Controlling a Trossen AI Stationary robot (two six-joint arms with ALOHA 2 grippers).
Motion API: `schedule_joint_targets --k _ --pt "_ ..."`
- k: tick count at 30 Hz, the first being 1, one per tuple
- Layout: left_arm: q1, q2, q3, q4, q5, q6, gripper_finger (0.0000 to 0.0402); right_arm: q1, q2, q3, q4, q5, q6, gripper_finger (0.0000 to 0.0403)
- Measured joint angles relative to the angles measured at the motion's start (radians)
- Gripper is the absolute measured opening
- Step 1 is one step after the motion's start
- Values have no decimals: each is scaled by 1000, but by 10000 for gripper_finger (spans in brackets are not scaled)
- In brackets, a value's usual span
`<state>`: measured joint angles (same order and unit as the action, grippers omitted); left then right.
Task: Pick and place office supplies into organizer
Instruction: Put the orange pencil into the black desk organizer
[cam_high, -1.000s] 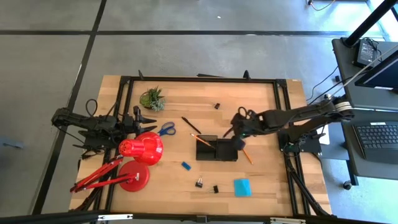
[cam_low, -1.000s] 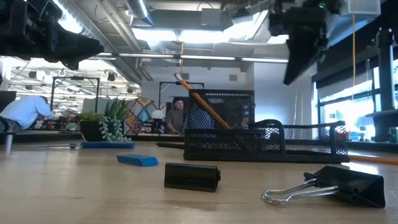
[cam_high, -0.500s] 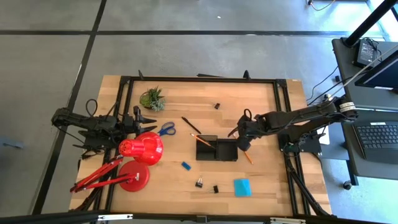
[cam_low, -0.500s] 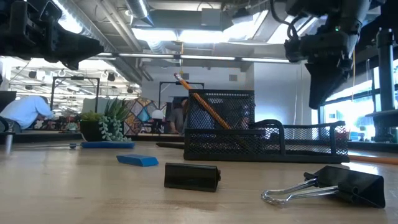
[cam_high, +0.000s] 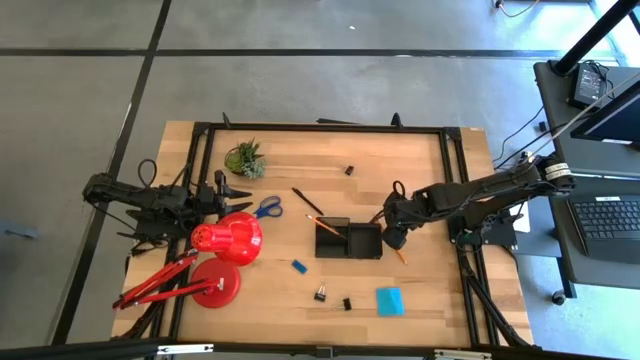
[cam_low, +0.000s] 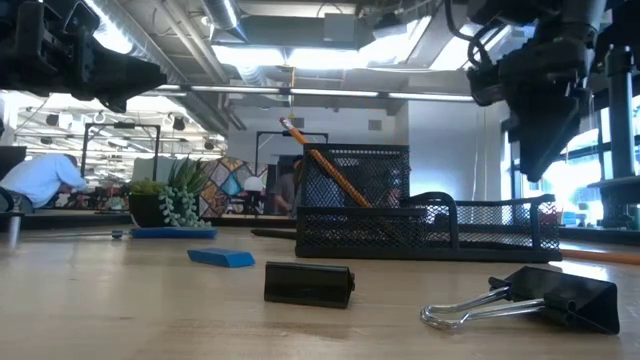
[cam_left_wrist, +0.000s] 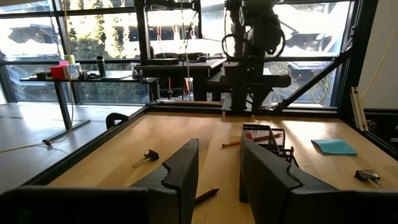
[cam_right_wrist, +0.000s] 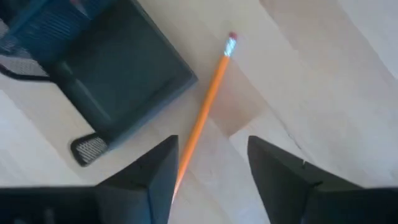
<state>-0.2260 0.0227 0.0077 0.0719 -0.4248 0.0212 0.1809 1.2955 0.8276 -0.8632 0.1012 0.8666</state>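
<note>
The right gripper (cam_right_wrist: 208, 165) hangs over the wooden table (cam_high: 420, 165) with its fingers (cam_right_wrist: 146, 177) spread, an orange pencil (cam_right_wrist: 202, 121) lying flat on the wood in the gap between them, its eraser end pointing away from the fingertips. Just beyond one finger sits the corner of the black mesh organizer (cam_right_wrist: 118, 68), leaving only a narrow strip of bare board beside the pencil; on the other finger's side the wood runs open. From above, the right gripper (cam_high: 393, 232) sits at the organizer's (cam_high: 349, 241) right end, covering most of the pencil. A second pencil (cam_low: 325, 165) leans in the tray's taller compartment. The left gripper (cam_left_wrist: 219, 171) waits at the table's left edge, fingers parted and holding nothing, beside the red lamp (cam_high: 225, 245) and scissors (cam_high: 266, 208). A black pen (cam_high: 306, 199), blue eraser (cam_high: 298, 266), binder clips (cam_high: 322, 293) and cyan pad (cam_high: 389, 301) lie scattered well apart. Behind the table, the low view shows an office with a person (cam_low: 40, 180) seated far off, partly cut off.
</note>
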Motion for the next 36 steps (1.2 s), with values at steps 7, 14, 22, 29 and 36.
schedule_joint_targets --k 7,14,22,29,36 --pt "0 0 0 0 0 0 111 58 91 0 -18 -1 97 166" --pt "0 0 0 0 0 0 111 94 189 0 -8 -20 153 160" --pt "0 0 0 0 0 0 111 107 261 0 60 -48 176 157" --pt "0 0 0 0 0 0 111 107 330 1 63 -65 175 157" --pt "0 0 0 0 0 0 111 105 361 5 73 -91 146 156"
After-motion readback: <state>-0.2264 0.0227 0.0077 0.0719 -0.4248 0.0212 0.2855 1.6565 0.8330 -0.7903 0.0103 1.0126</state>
